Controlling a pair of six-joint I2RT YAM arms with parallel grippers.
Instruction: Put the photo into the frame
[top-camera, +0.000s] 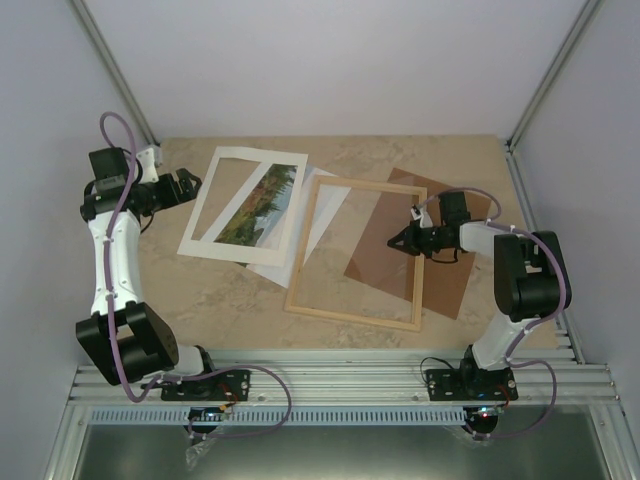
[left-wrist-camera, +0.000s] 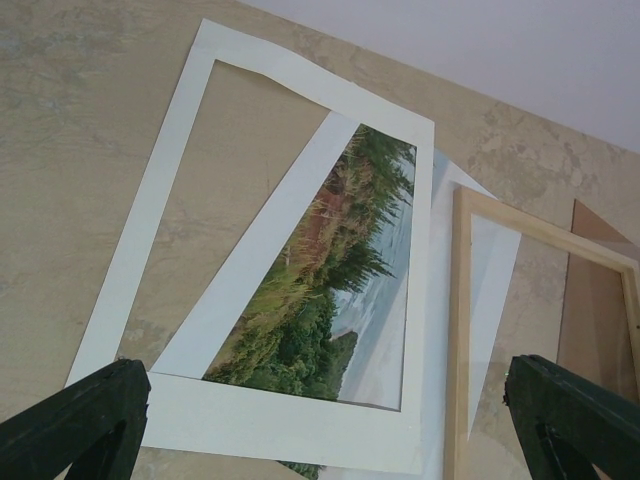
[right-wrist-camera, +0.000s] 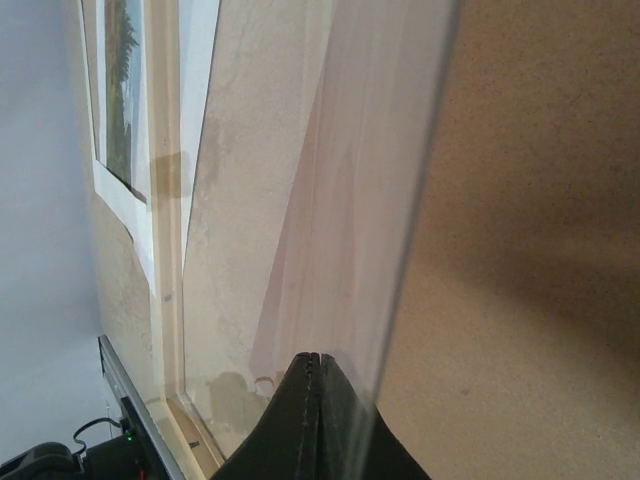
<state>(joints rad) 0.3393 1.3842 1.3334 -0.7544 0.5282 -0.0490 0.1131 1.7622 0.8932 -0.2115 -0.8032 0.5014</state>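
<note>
Photo under white mat, frame just beside, right end effector closed

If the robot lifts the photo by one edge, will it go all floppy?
Probably yes: the photo looks like a thin paper sheet lying flat, so it would likely droop. It is likely very light. The white mat lies over it, so it may drag when pulled.

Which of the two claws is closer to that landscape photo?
Left. The left gripper hovers open just left of the photo, beyond the white mat. The right gripper is shut, far across, over the frame.
</note>
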